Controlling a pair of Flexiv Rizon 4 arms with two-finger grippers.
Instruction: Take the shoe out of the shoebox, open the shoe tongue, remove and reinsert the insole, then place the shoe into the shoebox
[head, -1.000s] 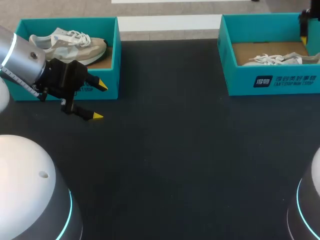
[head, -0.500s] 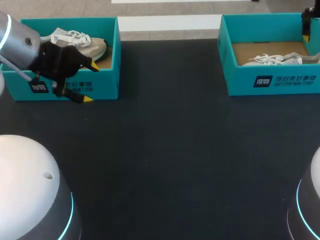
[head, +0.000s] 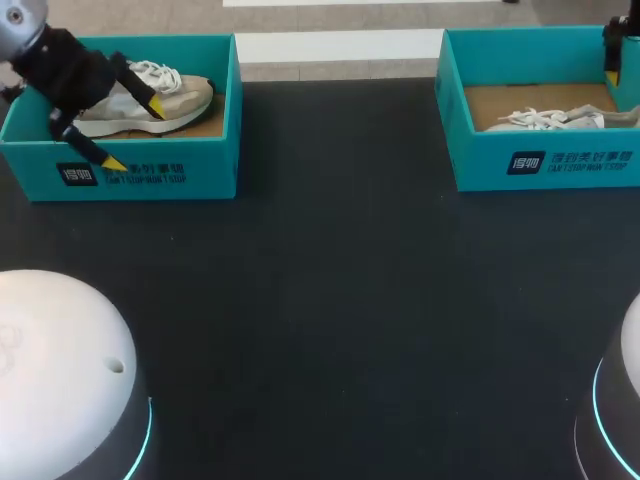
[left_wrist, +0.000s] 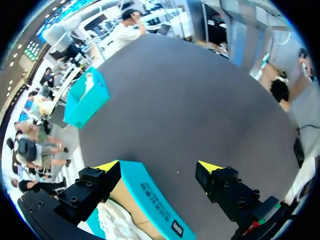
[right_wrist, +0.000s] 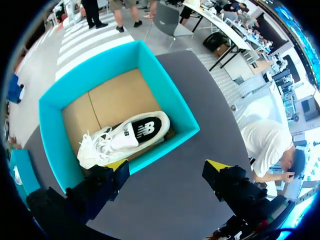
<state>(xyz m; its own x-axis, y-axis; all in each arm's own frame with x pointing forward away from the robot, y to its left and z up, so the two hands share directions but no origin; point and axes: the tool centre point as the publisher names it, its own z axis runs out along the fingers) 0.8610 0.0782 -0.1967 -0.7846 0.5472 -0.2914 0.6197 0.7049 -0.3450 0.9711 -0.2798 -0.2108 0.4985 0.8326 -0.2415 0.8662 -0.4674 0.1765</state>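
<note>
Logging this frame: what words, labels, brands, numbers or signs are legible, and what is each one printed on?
Right shoebox, front wall: a dark logo square and two dark lines of print, too small to quote reliably.
Left shoebox, front wall: the same kind of print, also too small.
White shoe in the right shoebox: a logo on a dark patch, no readable words.
No numbers or signs show.

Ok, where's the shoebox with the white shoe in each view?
Head view: the right shoebox sits at the table's far right, white shoe inside.
Left wrist view: small, far ahead of the left gripper, across the table.
Right wrist view: large, just ahead of the right gripper, seen from above.
Shared landmark: the left shoebox, the other teal box, whose wall the left gripper straddles.
</note>
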